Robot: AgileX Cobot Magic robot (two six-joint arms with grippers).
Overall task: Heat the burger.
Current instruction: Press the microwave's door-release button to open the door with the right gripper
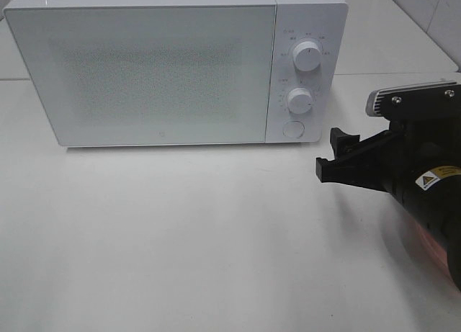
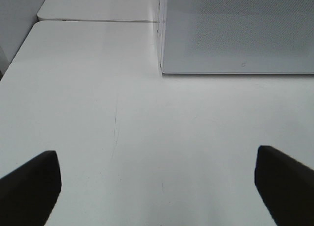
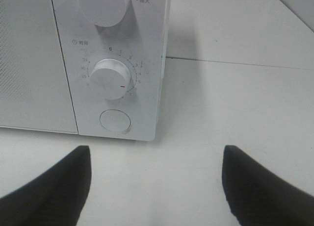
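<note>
**Both pincers open, microwave shut, burger not visible**

My left pincer (image 2: 157, 189) gapes wide and empty, its matte black fingers over the smooth white surface (image 2: 122, 128). My right pincer (image 3: 157, 187) is open too, holding nothing, and faces the control panel. The microwave (image 1: 144, 65) is a boxy glossy white, its door closed, with a speckled dot-mesh window. It has two smooth round knobs and a flat round button (image 3: 115, 121). Only the right wrist view shows the lower knob (image 3: 112, 79) with its red mark and number scale. Only the high view shows the whole box. The burger shows in no view, so I cannot tell where it is.
</note>
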